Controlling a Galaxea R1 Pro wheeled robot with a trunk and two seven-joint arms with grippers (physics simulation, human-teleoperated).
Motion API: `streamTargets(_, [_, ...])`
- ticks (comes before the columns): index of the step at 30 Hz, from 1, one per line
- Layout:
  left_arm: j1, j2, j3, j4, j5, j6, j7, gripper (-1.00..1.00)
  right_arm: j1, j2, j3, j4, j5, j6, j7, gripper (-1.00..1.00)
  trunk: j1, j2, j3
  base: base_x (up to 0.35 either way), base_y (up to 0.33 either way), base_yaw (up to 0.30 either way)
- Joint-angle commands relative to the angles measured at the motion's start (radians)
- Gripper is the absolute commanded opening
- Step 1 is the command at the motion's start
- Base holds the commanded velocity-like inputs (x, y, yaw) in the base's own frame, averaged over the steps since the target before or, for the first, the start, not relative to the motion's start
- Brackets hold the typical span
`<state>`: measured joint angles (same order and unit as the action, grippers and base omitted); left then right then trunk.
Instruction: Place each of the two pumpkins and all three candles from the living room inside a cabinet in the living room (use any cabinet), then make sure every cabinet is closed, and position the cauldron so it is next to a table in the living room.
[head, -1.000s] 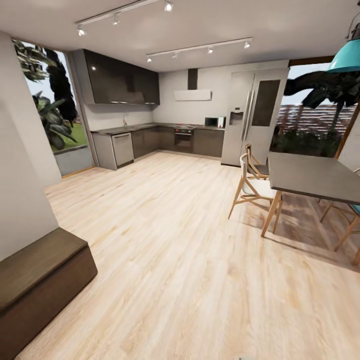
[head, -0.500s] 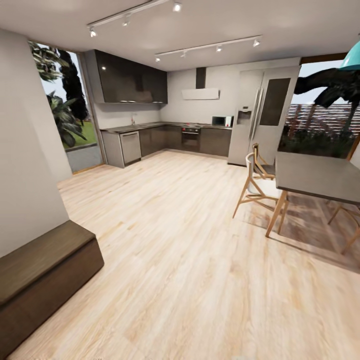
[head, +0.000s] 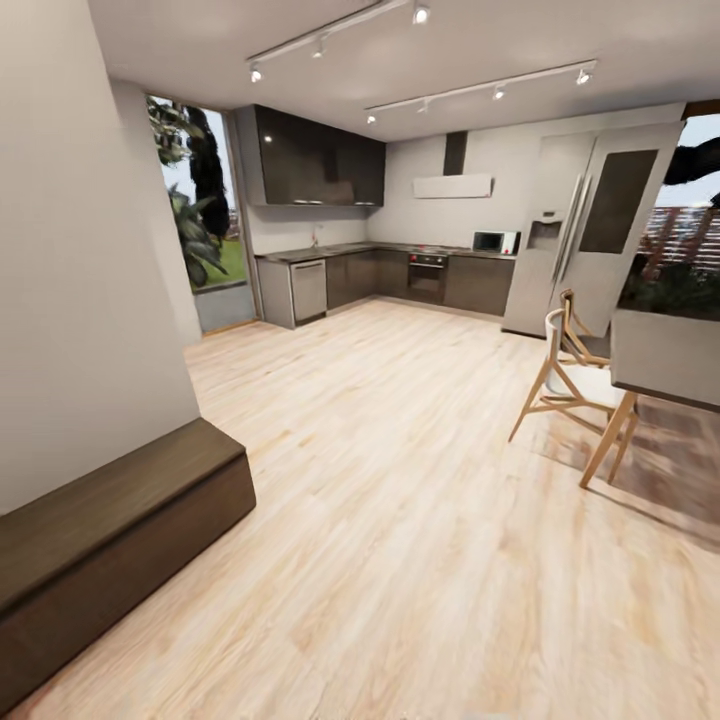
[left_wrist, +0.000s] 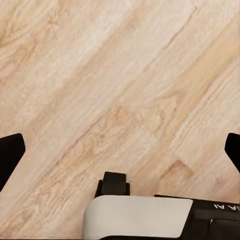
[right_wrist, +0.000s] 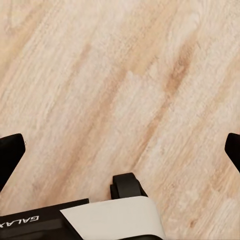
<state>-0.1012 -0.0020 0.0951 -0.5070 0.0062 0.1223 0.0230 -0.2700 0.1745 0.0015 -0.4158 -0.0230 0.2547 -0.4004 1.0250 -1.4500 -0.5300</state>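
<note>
Both arms hang over bare wood floor (head: 400, 560). The left claw (left_wrist: 120, 150) has its two dark fingertips at the far edges of the wrist picture, spread wide with nothing but floorboards between them. The right claw (right_wrist: 120, 150) is the same: fully parted, holding nothing.

In the head view, nearest at about 8 o'clock, a long low dark-brown unit (head: 110, 540) runs along the foot of a pale wall (head: 80, 300). It has a flat top and I judge it to be the cabinet of the task; its visible end and side look flush, so it appears closed, though no drawer fronts can be made out from this angle. Its top carries nothing that I can see.

At 3 o'clock stands a grey tabletop (head: 665, 360) on slanted pale legs, with a wooden chair (head: 570, 375) just beside it. Beyond, from 11 to 1 o'clock, is the kitchen: dark lower units (head: 400, 280), a microwave (head: 488, 241) and a tall fridge (head: 585, 235).

I see no pumpkins, candles or cauldron here, so their whereabouts cannot be told. The step in hand seems to be travel and search. The next move calls for turning the base away from the kitchen to find the living-room items.
</note>
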Motion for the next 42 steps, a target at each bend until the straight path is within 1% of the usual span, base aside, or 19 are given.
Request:
streamTargets(1, [0.000, 0.000, 0.000, 0.003, 0.000, -0.005, 0.000, 1.00, 0.000, 0.000, 0.000, 0.000, 0.000, 0.000, 0.000, 1.00, 0.000, 0.000, 0.000, -0.135, 0.011, 0.288])
streamTargets(8, [0.000, -0.001, 0.001, 0.019, 0.000, -0.023, 0.000, 1.00, 0.000, 0.000, 0.000, 0.000, 0.000, 0.000, 0.000, 1.00, 0.000, 0.000, -0.003, -0.031, 0.003, 0.288])
streamTargets(25, [0.000, -0.001, 0.000, 0.021, 0.000, -0.025, 0.000, 1.00, 0.000, 0.000, 0.000, 0.004, 0.001, 0.000, 0.000, 1.00, 0.000, 0.000, -0.011, -0.001, 0.000, 0.287])
streamTargets(32, [0.000, -0.002, 0.000, 0.021, 0.000, -0.025, 0.000, 1.00, 0.000, 0.000, 0.000, 0.005, 0.002, 0.000, 0.000, 1.00, 0.000, 0.000, -0.013, 0.000, -0.078, 0.287])
streamTargets(42, [0.000, -0.001, 0.000, 0.021, 0.000, -0.026, 0.000, 1.00, 0.000, 0.000, 0.000, 0.006, 0.002, 0.000, 0.000, 1.00, 0.000, 0.000, -0.018, 0.000, -0.010, 0.287])
